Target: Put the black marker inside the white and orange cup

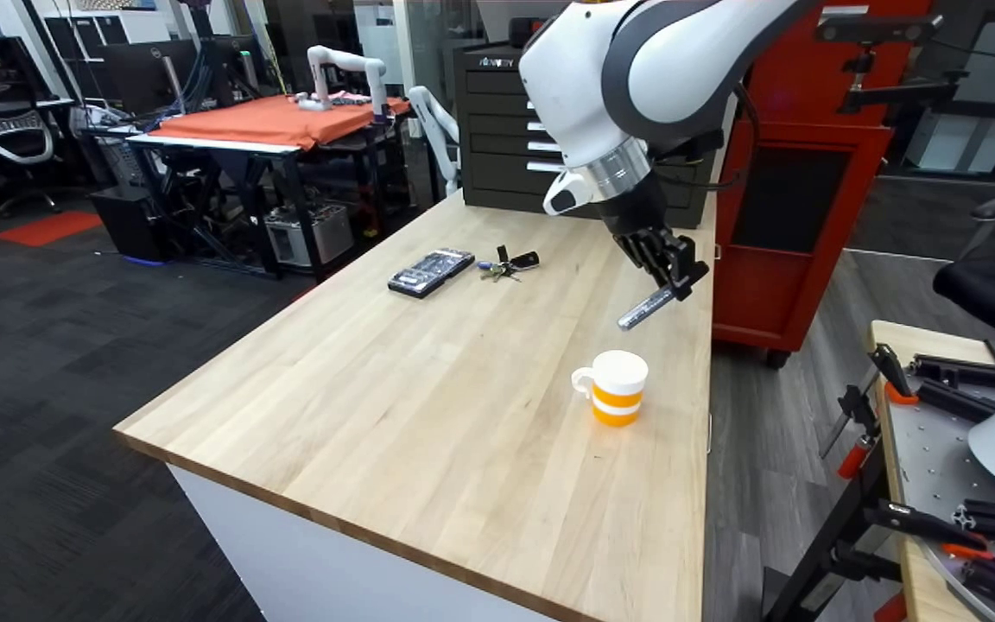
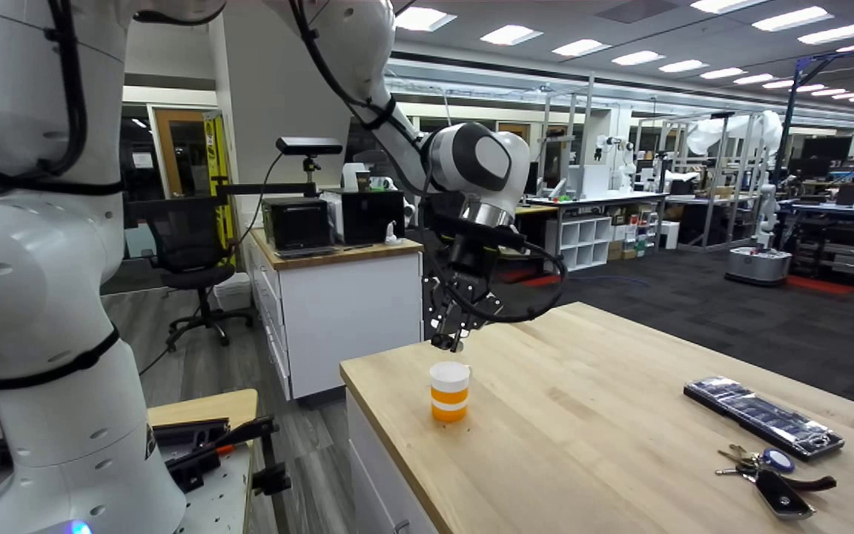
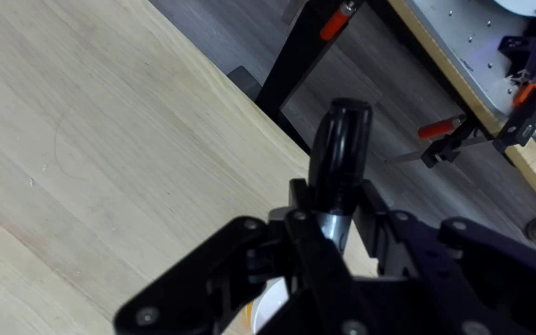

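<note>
Surface (image 1: 428, 389): your pale, grained wood spans the middle of the frame in an exterior view.
Claw (image 1: 681, 281): you have it clenched on the marker (image 1: 646, 308), right of centre.
Marker: tilted, held above the surface, apart from the cup (image 1: 618, 389); your wrist view shows its black end pointing toward the top.
Cup: upright on the surface, right of centre, lower in the frame than the marker; your wrist view catches part of it at the bottom.
Far end: you see a case (image 1: 431, 273) and keys (image 1: 504, 264) near each other, upper middle, with dark drawers (image 1: 497, 130) behind.
Room: you have a red cabinet (image 1: 808, 155) upper right, an orange-covered bench (image 1: 234, 130) upper left, carpet (image 1: 31, 449) lower left; ceiling lights (image 2: 512, 35), upper right, in an exterior view.
</note>
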`<state>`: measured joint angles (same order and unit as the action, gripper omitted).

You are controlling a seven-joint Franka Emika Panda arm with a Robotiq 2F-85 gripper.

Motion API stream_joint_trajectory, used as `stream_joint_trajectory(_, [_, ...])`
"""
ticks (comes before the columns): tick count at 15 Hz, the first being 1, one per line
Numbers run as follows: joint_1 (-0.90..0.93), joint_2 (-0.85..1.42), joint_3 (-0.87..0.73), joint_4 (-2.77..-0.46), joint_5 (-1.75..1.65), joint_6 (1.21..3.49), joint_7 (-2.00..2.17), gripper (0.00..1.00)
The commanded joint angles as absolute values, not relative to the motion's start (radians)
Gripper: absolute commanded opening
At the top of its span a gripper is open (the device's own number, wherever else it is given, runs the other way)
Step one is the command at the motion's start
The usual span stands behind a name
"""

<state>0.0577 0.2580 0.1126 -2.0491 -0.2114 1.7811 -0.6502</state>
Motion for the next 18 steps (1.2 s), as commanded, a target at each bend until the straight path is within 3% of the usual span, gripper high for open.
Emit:
stream_joint_trajectory(1, [0.090, 0.363, 0.124, -1.920, -0.290, 1.652, -0.656, 0.07])
stream_joint_trajectory(18, [0.177, 0.734, 0.151, -1.528, -0.468, 1.332, -0.753, 0.07])
